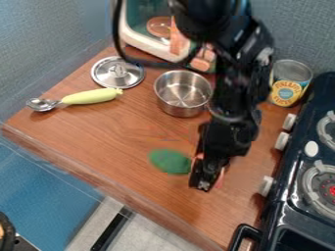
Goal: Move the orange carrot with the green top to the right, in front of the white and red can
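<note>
From where I'm standing, the black gripper hangs low over the wooden counter, right on top of the pink part of a green-and-pink toy, with its green end poking out toward the lid side and a bit of pink showing on the other. I can't tell whether the gripper is open or closed on it. Behind are a steel pot and its lid, with the stove just beside.

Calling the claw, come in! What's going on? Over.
Claw low, just beside green thing, partly hiding something pink. Can't tell if it's gripping. Metal pot nearby.
</note>
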`<action>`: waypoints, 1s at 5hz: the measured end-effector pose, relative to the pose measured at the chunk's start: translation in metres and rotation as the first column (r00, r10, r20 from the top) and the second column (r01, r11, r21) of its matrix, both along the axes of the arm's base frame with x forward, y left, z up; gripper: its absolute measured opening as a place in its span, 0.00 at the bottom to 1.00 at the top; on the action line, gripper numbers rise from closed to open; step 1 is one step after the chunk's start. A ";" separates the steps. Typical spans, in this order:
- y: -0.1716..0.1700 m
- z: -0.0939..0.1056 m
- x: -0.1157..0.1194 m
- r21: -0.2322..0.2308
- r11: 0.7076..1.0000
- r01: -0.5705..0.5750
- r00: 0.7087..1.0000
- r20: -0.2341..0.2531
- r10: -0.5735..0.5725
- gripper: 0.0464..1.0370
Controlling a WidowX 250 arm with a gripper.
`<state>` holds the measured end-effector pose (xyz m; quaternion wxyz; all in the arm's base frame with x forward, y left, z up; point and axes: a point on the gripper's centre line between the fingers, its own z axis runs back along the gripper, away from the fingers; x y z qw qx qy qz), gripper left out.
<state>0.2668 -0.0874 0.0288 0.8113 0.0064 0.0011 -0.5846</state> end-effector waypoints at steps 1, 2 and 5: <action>-0.004 -0.014 0.001 0.007 1.000 0.014 0.998 -0.054 -0.014 0.70; -0.013 -0.025 0.014 0.019 0.999 0.027 0.997 -0.076 -0.026 0.70; -0.008 -0.031 0.017 0.029 0.992 0.121 0.990 -0.070 -0.118 0.96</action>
